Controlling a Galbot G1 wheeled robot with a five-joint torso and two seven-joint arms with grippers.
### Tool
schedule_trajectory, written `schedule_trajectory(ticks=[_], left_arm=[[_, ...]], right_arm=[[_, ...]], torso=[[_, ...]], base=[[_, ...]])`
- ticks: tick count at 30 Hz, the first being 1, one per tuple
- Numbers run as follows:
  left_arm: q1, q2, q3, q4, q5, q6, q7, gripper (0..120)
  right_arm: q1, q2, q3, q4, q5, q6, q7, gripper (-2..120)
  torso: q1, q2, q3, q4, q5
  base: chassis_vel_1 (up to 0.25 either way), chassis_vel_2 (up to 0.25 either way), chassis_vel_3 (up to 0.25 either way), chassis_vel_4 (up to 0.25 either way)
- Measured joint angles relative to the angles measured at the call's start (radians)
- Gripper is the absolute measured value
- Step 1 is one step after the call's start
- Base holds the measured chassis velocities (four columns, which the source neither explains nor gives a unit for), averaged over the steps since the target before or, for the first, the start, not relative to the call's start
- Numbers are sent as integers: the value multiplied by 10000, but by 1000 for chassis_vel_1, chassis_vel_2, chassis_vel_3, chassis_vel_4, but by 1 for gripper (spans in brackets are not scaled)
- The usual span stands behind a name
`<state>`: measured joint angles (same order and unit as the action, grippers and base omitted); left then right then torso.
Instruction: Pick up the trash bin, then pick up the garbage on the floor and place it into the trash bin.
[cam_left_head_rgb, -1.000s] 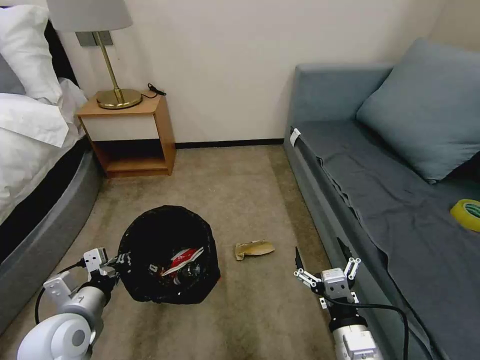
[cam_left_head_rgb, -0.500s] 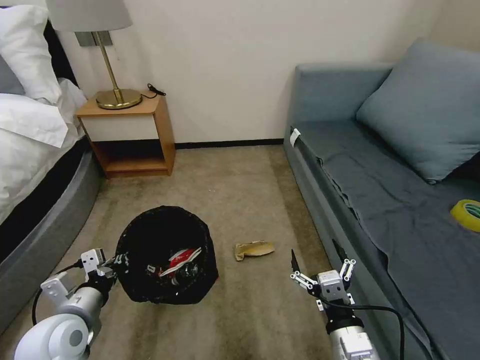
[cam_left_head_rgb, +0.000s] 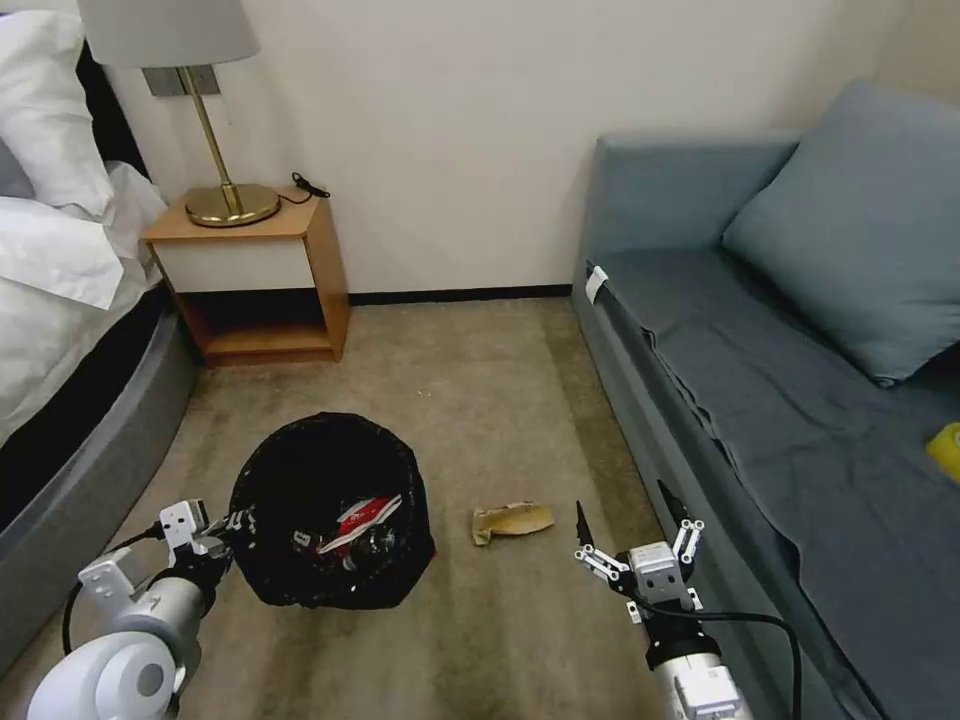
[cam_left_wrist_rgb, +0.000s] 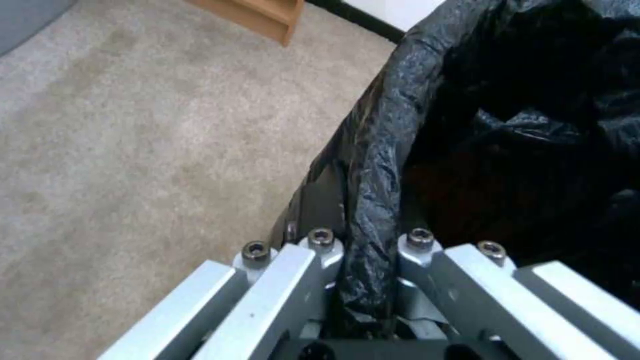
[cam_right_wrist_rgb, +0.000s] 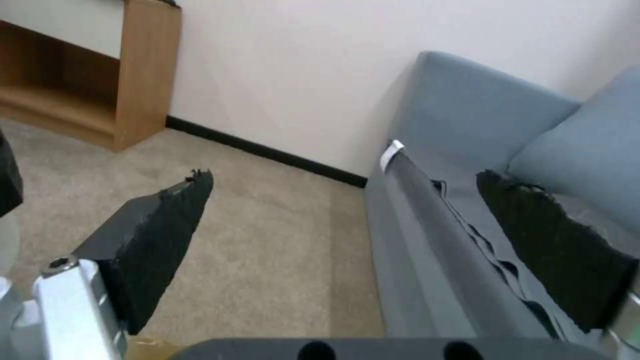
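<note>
The left gripper (cam_left_head_rgb: 228, 528) is clamped on the near rim of the trash bin (cam_left_head_rgb: 330, 440), the crinkled black liner pinched between its fingers (cam_left_wrist_rgb: 320, 255) in the left wrist view. So the 1st part of the task, taking hold of the bin, looks done; whether the bin is clear of the carpet cannot be told. The bin extends away from that gripper toward the middle of the floor.

Inside the bin, just beyond the left gripper's hold, lie a red-and-white wrapper (cam_left_head_rgb: 357, 520) and what seems to be a clear bottle (cam_left_head_rgb: 378, 545) beside it. Any other pieces are lost in the dark liner. Those 2 pieces of garbage count as collected.

1 piece is left on the floor: a crumpled tan paper scrap (cam_left_head_rgb: 512, 519), lying between the bin and the right gripper (cam_left_head_rgb: 633, 527), ahead of that gripper and toward its inner side, near but not touching. The right gripper hangs with its jaws wide apart and holds nothing, close alongside the grey sofa (cam_left_head_rgb: 780, 400) on its outer side.

Judged from this, the remaining work is to grasp the scrap and drop it into the bin.
</note>
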<state>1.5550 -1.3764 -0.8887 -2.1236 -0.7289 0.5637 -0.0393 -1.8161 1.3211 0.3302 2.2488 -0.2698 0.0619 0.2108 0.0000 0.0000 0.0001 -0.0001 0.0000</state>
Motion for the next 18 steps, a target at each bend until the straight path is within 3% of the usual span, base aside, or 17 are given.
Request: schedule_trajectory(ticks=[13, 18], left_arm=[[-7, 40, -111, 52, -110, -9, 29, 4], [31, 62, -183, 46, -121, -33, 66, 4]], right_arm=[[42, 15, -115, -166, -17, 123, -157, 100], [399, -426, -192, -433, 356, 419, -386, 100]], torso=[[0, 0, 0, 0, 1], [0, 0, 0, -1, 0]], base=[[-73, 75, 72, -76], [-81, 107, 99, -97]])
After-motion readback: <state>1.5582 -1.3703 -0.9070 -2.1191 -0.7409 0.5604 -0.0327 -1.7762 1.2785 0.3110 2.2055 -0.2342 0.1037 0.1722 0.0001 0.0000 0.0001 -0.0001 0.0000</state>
